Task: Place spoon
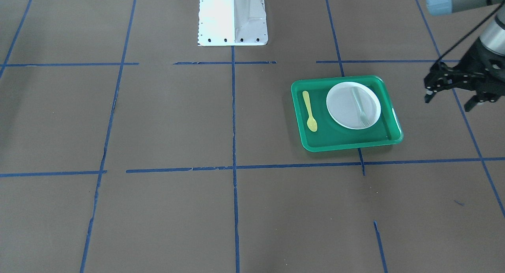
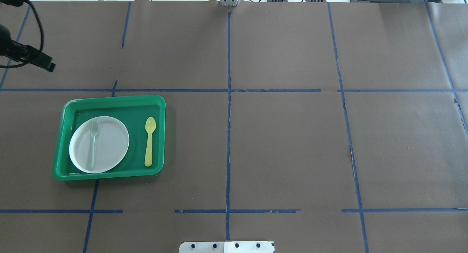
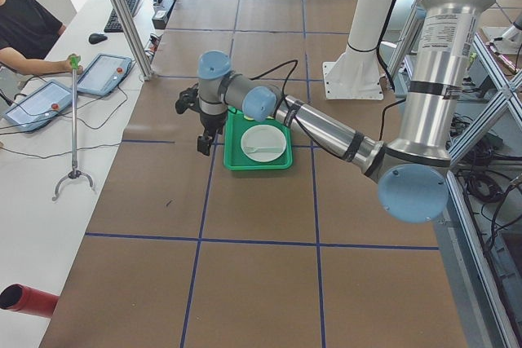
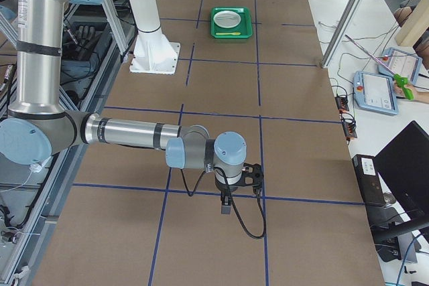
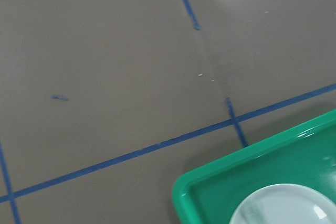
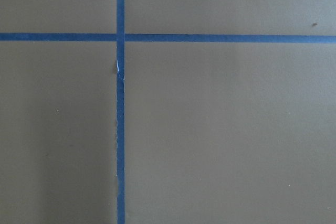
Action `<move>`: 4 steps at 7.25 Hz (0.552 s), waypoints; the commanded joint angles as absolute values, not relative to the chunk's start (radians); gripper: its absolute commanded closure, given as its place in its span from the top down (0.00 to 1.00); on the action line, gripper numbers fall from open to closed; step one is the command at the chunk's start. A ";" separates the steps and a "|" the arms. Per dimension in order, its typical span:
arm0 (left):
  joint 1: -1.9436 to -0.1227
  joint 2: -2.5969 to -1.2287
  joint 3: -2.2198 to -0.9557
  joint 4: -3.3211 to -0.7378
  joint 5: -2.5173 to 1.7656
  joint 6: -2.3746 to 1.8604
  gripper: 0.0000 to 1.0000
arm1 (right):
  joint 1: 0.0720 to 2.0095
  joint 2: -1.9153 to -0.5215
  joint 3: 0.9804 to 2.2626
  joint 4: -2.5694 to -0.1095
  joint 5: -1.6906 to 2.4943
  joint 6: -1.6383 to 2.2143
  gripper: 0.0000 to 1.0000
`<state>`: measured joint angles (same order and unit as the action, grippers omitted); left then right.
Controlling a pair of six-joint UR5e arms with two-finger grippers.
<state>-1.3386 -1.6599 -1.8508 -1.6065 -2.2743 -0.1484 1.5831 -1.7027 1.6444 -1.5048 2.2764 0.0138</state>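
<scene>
The small yellow spoon lies flat in the green tray, beside the white plate, handle toward the robot; it also shows in the overhead view. My left gripper hangs open and empty above the table, off the tray's plate side and clear of it. In the overhead view it shows only partly at the far left edge. My right gripper shows only in the exterior right view, far from the tray over bare table; it is open.
A pale grey-green fork lies on the plate. The left wrist view shows a tray corner and the plate's edge. A white post stands at the middle of the table's edge on the robot's side. Blue tape lines cross the brown table.
</scene>
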 commanded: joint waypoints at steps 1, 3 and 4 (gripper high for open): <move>-1.475 -1.487 -1.793 -1.676 -2.307 -0.057 1.00 | 1.583 -1.703 1.644 -1.503 2.276 0.014 1.00; -1.534 -1.392 -1.790 -1.664 -2.304 0.061 1.00 | 1.583 -1.703 1.644 -1.505 2.276 0.012 1.00; -1.540 -1.382 -1.757 -1.663 -2.306 0.063 1.00 | 1.583 -1.703 1.644 -1.505 2.276 0.014 1.00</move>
